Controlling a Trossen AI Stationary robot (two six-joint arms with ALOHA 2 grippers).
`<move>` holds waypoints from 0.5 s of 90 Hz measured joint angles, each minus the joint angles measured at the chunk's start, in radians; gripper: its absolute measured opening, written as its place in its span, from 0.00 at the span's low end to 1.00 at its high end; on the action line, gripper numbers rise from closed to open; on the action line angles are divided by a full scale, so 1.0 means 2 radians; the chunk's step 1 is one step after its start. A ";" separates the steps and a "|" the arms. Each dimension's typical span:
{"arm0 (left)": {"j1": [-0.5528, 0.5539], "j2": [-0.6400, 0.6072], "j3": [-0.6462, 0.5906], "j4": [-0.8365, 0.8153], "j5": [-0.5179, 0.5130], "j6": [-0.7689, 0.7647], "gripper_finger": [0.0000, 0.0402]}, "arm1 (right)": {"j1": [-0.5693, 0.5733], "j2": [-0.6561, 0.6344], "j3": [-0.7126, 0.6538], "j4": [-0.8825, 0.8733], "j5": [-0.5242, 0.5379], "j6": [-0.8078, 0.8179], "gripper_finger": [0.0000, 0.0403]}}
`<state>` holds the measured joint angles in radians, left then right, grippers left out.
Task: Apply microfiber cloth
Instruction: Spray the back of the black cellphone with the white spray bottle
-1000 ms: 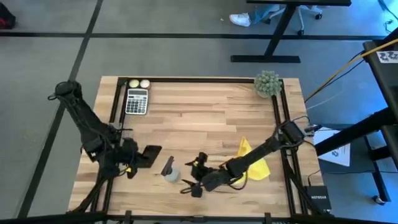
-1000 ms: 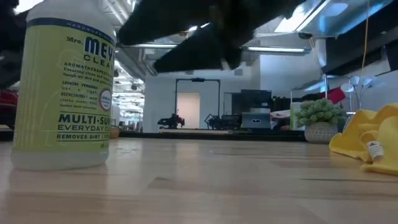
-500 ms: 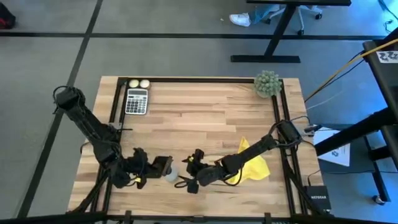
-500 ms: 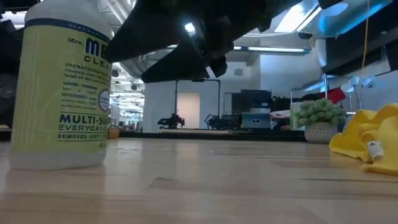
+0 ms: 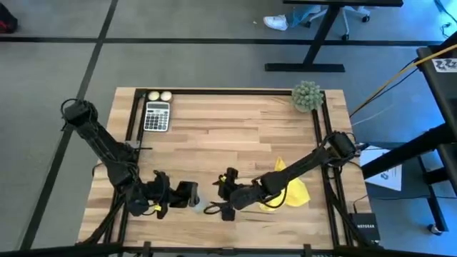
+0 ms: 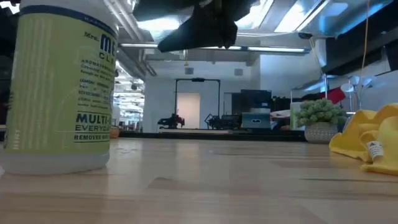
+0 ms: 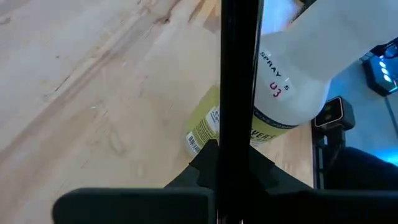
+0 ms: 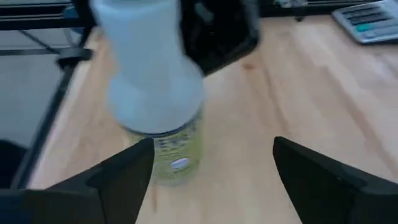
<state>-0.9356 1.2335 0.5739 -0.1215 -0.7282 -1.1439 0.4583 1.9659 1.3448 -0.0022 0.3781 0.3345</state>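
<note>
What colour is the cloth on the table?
The cloth is bright yellow, clearest in the low view.

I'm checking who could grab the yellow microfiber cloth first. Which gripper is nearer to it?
Right. The right gripper hovers by the spray bottle, and its arm reaches over the microfiber cloth. The left gripper sits beyond the bottle, farther away.

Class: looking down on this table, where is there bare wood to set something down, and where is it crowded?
Free: the broad middle band between the calculator and the plant, down to the yellow cloth. Crowded: the near edge, where the left end effector is at the spray bottle and the right end effector is open toward it.
</note>
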 joint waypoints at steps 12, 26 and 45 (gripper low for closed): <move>-0.002 -0.001 0.000 0.001 0.000 -0.002 0.01 | -0.004 0.000 0.000 0.002 -0.008 -0.001 0.78; -0.007 -0.001 0.000 0.001 0.000 -0.002 0.01 | -0.009 0.000 0.001 0.014 -0.007 -0.001 0.83; -0.008 -0.001 0.000 -0.001 0.000 0.004 0.01 | -0.009 0.000 0.011 0.016 -0.006 0.011 0.97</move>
<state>-0.9512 1.2324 0.5739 -0.1230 -0.7288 -1.1367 0.4409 1.9659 1.3672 0.0294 0.3658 0.3573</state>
